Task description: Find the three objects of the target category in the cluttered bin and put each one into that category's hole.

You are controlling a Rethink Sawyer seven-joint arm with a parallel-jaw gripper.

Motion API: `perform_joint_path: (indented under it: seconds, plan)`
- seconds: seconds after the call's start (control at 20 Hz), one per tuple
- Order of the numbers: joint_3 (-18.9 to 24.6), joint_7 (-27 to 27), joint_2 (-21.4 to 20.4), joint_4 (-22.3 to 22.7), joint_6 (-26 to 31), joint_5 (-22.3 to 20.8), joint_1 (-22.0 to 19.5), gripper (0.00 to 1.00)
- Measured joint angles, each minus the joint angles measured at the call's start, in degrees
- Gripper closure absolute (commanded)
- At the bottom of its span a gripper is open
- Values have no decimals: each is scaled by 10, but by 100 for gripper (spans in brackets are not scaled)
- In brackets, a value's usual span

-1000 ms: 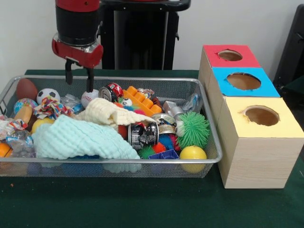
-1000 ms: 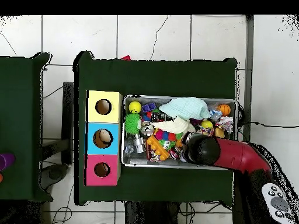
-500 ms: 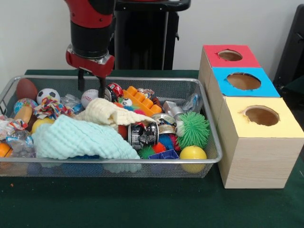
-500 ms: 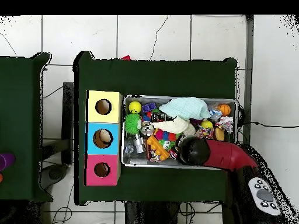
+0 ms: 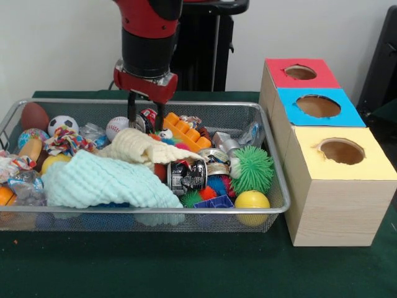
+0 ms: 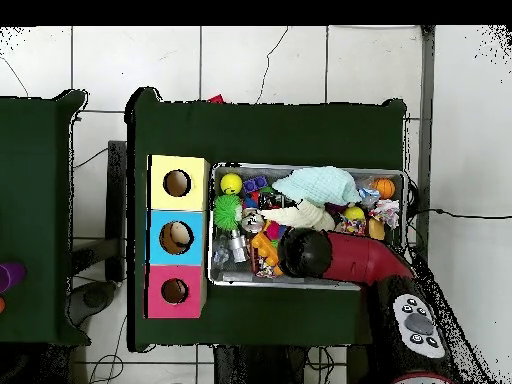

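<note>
My gripper (image 5: 145, 119) hangs open at the back of the wire bin (image 5: 186, 213), its tips down among the objects. A red and white can (image 5: 149, 116) shows between its two fingers (image 5: 131, 113). A baseball (image 5: 115, 128) lies just left of it and an orange toy brick (image 5: 185, 131) just right. A black can (image 5: 187, 176) lies in the bin's middle, with a silver tin (image 5: 215, 161) beside it. In the overhead view the arm's head (image 6: 305, 253) covers the gripper.
Mint cloth (image 5: 99, 181) and cream cloth (image 5: 142, 146) cover much of the bin. A soccer ball (image 5: 62, 124), a green spiky ball (image 5: 253, 169) and a yellow ball (image 5: 252, 201) lie around. Right of the bin stand boxes with a red hole (image 5: 300, 72), blue hole (image 5: 318, 105) and yellow hole (image 5: 341, 151).
The gripper has moved right along the bin's back wall and come lower, from above the baseball to around the red and white can. It stays open.
</note>
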Motion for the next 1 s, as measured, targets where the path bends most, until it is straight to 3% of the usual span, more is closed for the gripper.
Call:
perform_joint_path:
  seconds: [1.0]
  plan:
    - [-54, 0, 7, 0, 0, 98, 87, 0]
